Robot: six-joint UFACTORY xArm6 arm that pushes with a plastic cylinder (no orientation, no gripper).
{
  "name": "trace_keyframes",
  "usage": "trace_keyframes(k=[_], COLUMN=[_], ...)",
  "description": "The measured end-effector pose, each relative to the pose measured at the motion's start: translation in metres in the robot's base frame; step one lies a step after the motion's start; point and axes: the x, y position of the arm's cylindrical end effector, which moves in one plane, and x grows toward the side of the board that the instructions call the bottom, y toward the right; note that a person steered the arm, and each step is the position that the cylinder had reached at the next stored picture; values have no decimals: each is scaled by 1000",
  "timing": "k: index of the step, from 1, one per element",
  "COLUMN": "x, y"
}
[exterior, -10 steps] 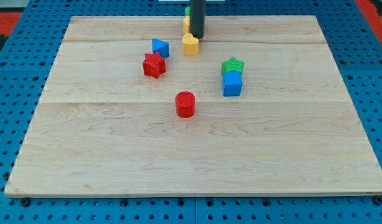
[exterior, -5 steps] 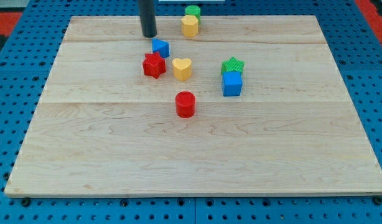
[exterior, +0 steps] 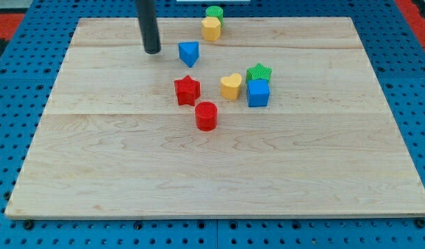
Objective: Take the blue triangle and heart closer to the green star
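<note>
While a pale wooden tabletop (exterior: 219, 173) made of joined planks is lying on a blue pegboard (exterior: 19, 41), with red showing at the view's top corners, my tip (exterior: 151, 50) is resting on the wood near the view's top left, just to the left of the blue triangle (exterior: 189, 52) and apart from it. That blue triangle is pointing its narrow end toward the view's bottom. Well to its lower right, the yellow heart (exterior: 231, 86) is sitting just left of the green star (exterior: 258, 72), close beside it, its lobes facing the view's upper right. A blue cube (exterior: 258, 93) is touching the green star from below. A red star (exterior: 187, 90) is sitting left of the heart, and a red cylinder (exterior: 206, 115) is standing just below it. At the tabletop's top edge, a yellow block (exterior: 211, 29) is sitting against a green block (exterior: 214, 12). No gripper is fitted, only the rod, and no writing is showing anywhere.
</note>
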Motion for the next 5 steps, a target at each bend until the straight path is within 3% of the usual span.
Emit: trace_keyframes(k=[1, 2, 3, 4, 5], x=[15, 82, 44, 15, -1], y=[81, 106, 88, 22, 124])
